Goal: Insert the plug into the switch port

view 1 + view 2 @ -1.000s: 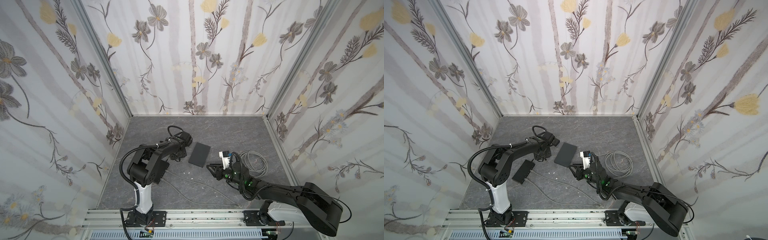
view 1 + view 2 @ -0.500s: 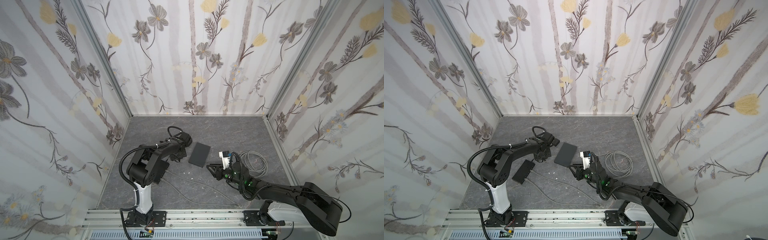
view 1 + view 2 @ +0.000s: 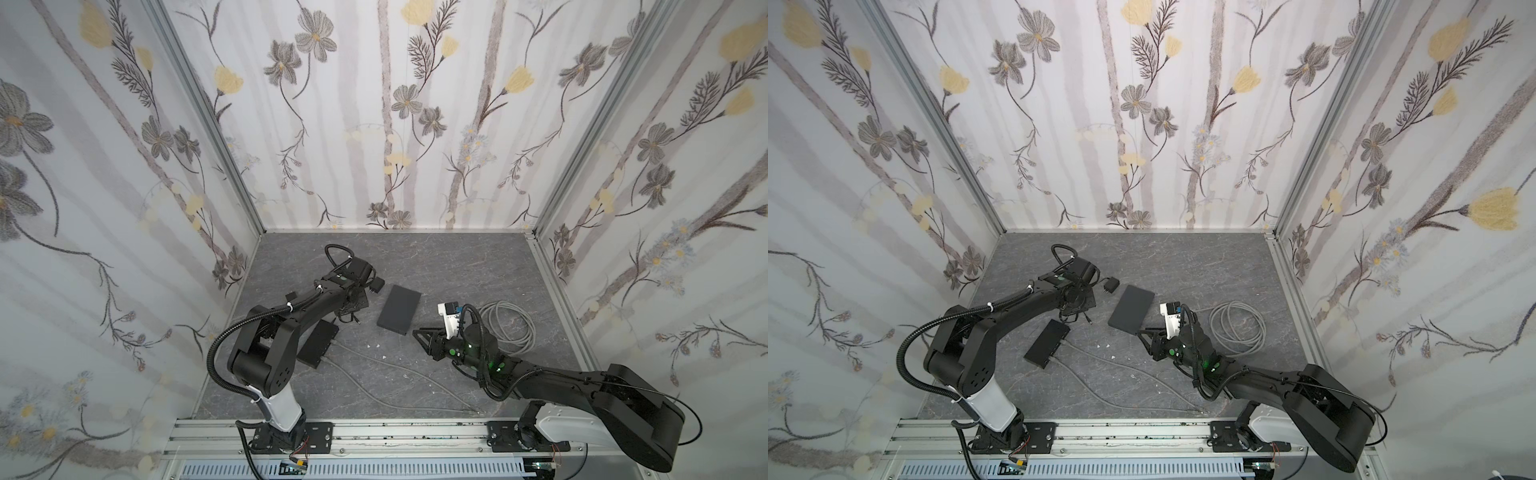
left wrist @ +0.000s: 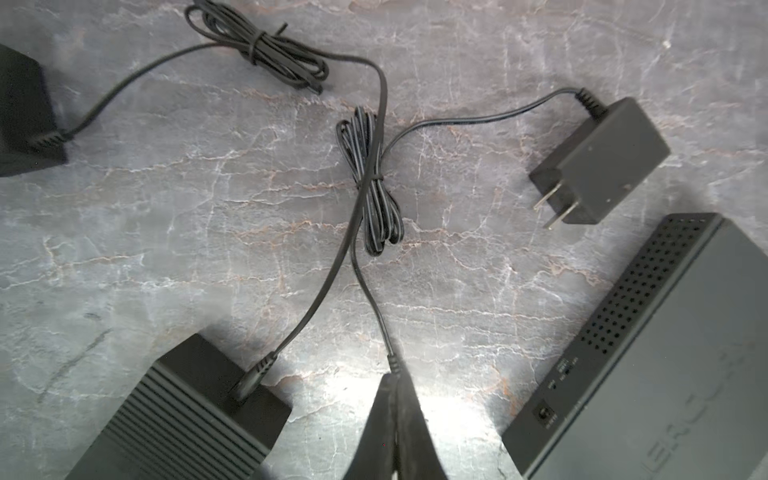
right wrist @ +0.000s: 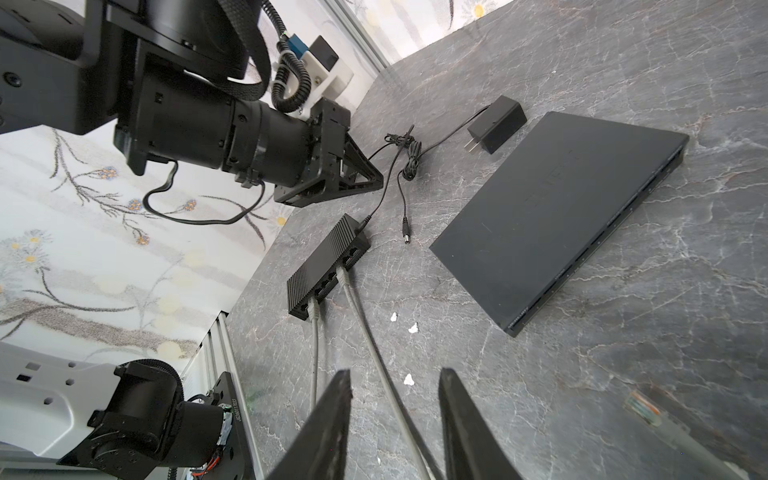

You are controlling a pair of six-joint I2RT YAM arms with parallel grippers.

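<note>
The plug (image 5: 405,237), a black barrel plug on a thin cable from the power adapter (image 4: 602,162), lies loose on the table between two switches. My left gripper (image 4: 395,376) is shut with nothing in it and hovers just above the plug. Its fingers (image 5: 361,178) hide the plug in the left wrist view. The large flat black switch (image 3: 399,307) shows its round power port (image 4: 543,413) on the side facing that gripper. My right gripper (image 5: 395,373) is open and empty, low over the table near the large switch's front corner (image 3: 415,332).
A small ribbed switch (image 5: 328,266) has its own power lead and two grey cables (image 5: 353,299) plugged in; one runs under my right fingers. A coil of grey cable (image 3: 505,328) lies at the right, its clear connector (image 5: 642,409) close to my right gripper. White crumbs dot the table.
My left gripper's jaws have closed from partly open to shut. The left arm has moved up a little, and the right gripper has kept the same opening.
</note>
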